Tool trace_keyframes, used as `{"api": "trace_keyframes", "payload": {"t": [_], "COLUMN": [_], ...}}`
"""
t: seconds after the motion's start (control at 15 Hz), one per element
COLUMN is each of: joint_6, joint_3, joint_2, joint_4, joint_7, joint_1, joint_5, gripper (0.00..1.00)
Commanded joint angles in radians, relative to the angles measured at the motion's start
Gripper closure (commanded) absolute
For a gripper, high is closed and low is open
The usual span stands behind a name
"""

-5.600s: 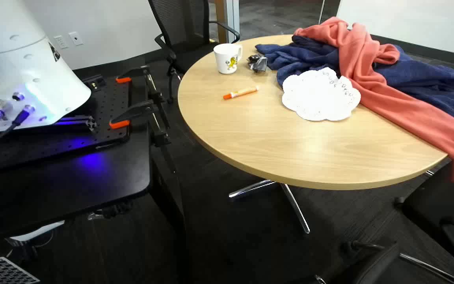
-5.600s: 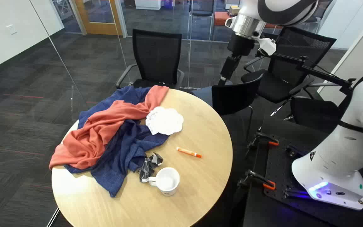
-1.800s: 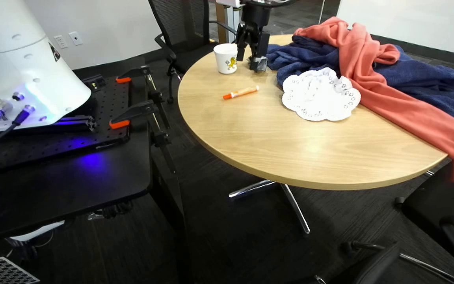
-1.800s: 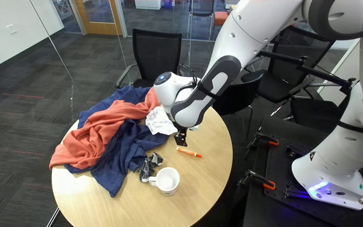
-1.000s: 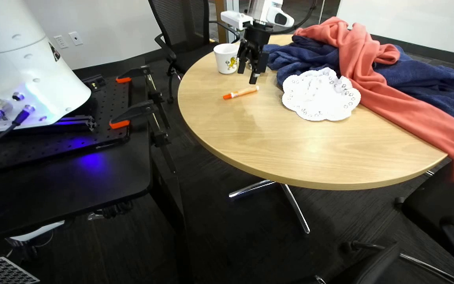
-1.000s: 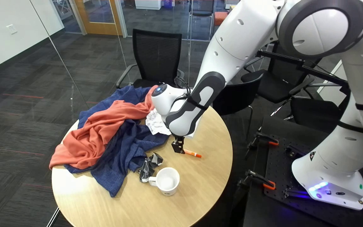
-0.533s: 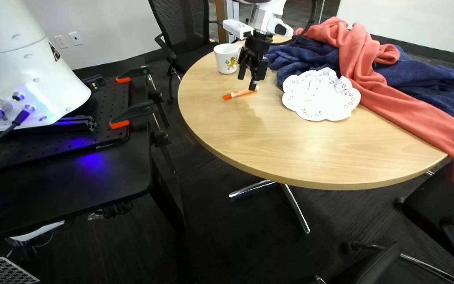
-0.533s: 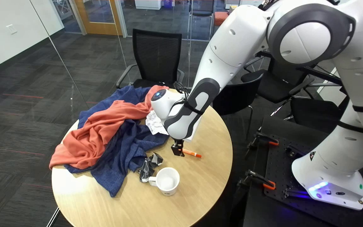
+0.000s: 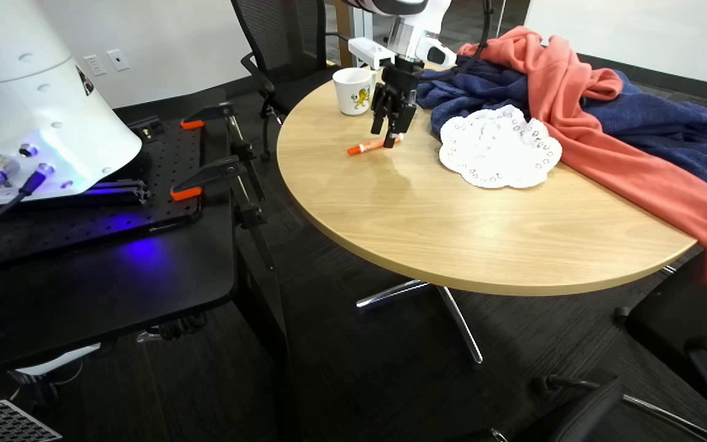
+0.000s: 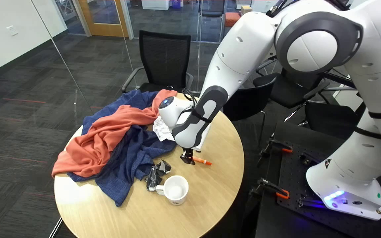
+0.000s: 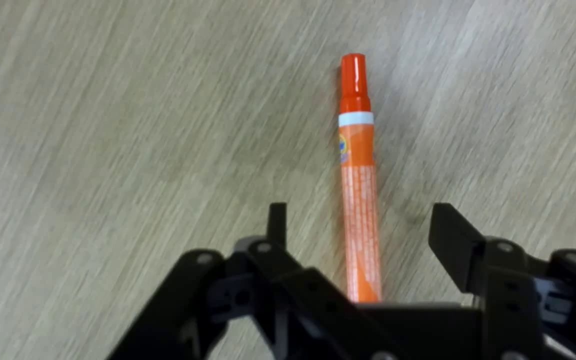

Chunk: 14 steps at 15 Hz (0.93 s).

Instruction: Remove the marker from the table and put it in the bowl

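Observation:
In the wrist view the orange marker (image 11: pixel 358 175) lies on the wood tabletop, red cap pointing away, its near end hidden behind the gripper's body. My gripper (image 11: pixel 360 206) is open, one finger on each side of the marker's barrel, with bare wood showing between barrel and each finger. An exterior view has the gripper (image 9: pixel 383 137) low over the marker (image 9: pixel 363 148), tilted; whether the fingertips touch the table (image 9: pixel 439 233) I cannot tell. The bowl, a white cup-like mug (image 9: pixel 344 101) with a yellow lion mark, stands upright close behind the gripper, its handle partly covered there.
A white scalloped paper doily (image 9: pixel 501 153) sits beside the gripper, near a heap of navy (image 10: pixel 129 172) and coral cloth (image 10: pixel 101 142). Crumpled dark wrapping (image 10: pixel 155 175) lies against the mug's handle side. Chairs (image 10: pixel 164 59) surround the round table.
The arm came in over the table from off to the side. During the last second the gripper sank to the marker, and its fingers drew slightly closer together. Marker and mug have not moved.

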State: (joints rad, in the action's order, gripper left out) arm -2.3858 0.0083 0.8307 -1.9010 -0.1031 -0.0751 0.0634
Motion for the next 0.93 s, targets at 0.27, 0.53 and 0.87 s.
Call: {"api": "trace_keyframes", "payload": {"t": [0.27,0.53,0.87], "joint_6": [0.018,0.001,-0.11], "joint_3": [0.0,0.0,-0.003], "joint_2": [0.009,-0.024,-0.173], "joint_4": [0.024,-0.005,-0.136], "joint_7": [0.005,0.008,0.01], "joint_1": [0.0,-0.006,-0.034], "joint_5": [-0.016,-0.009,0.021], "gripper": [0.88,0.96,0.96]}}
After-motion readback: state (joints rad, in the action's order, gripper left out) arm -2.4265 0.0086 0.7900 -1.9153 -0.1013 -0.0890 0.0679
